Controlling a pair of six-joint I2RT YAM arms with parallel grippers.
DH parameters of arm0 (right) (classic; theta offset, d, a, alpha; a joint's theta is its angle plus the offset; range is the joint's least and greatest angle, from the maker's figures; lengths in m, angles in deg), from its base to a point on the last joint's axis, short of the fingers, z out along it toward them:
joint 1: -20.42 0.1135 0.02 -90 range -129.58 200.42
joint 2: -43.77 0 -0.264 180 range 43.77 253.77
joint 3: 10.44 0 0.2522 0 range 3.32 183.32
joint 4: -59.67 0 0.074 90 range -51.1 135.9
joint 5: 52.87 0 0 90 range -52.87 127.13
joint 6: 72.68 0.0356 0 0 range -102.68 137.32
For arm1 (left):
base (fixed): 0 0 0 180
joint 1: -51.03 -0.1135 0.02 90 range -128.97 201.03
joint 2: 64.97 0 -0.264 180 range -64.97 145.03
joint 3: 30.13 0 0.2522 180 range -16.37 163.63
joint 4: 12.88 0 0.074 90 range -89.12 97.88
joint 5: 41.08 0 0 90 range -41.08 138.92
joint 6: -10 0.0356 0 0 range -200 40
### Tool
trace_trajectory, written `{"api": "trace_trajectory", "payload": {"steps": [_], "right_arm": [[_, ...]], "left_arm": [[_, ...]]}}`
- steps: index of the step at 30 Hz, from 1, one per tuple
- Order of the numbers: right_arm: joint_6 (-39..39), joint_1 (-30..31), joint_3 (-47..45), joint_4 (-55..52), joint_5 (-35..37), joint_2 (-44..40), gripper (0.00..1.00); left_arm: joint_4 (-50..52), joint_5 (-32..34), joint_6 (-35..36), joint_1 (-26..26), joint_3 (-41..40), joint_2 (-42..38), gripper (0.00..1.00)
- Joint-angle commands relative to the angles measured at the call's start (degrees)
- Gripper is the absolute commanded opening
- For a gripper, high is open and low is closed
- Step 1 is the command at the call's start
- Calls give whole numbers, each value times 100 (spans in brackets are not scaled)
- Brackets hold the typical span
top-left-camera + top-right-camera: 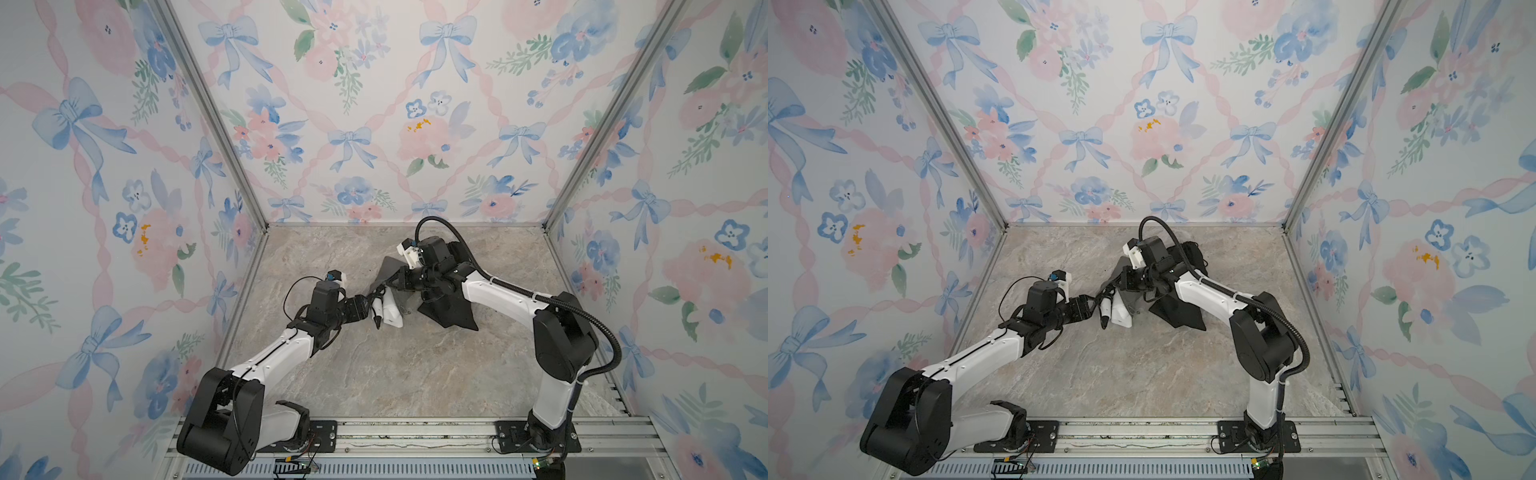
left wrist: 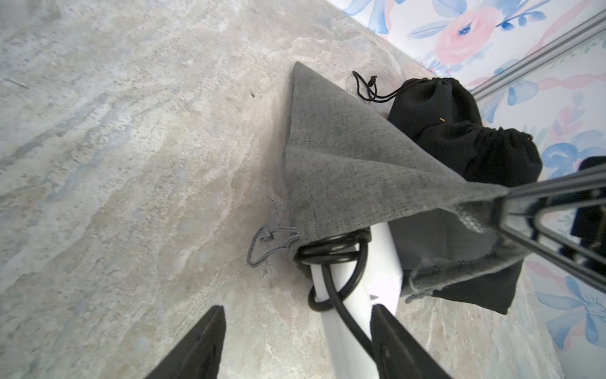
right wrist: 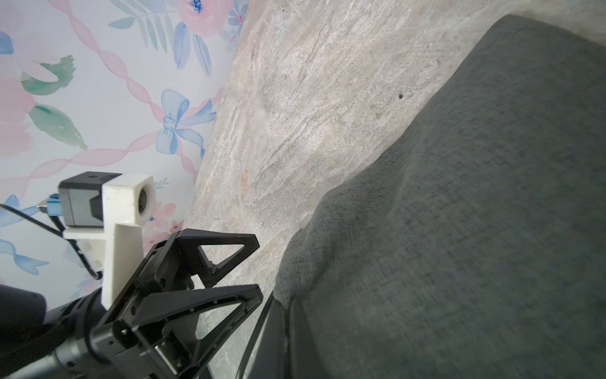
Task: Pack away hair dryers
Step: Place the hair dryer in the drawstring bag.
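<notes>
Rail with both arm bases sits closest to the lens in both top views, well apart from the grey pouch mid-table. Left gripper points at the grey pouch mouth, jaws apart, short of and above the white hair dryer. One finger only overlaps the dryer in the wrist view, the other is off it with bare table between. Dryer lies on the table, one end tucked inside the grey pouch mouth, the rest sticking out toward the left gripper. Dark cord is coiled at the pouch mouth, looped round the dryer. Right gripper is clamped tight on the grey pouch's upper rim, holding it raised so the mouth gapes. Grey drawstring lies loose on the table beside the mouth. Flat black pouch lies partly under the grey pouch, on the right arm's side. Two cinched black pouches, bulging, sit just behind the grey pouch, touching each other; contents hidden.
</notes>
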Motion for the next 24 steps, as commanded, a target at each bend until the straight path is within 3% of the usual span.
{"api": "trace_trajectory", "payload": {"steps": [1,15,24], "right_arm": [[274,-109,153,407,-248,143,1],[589,-370,477,399,-567,281,1],[730,-593,723,318,-679,439,1]], "left_arm": [[28,204,-117,-33,-143,-84,69],[-272,211,-328,42,-727,-504,64],[-841,173,-313,430,-612,-158,67]]}}
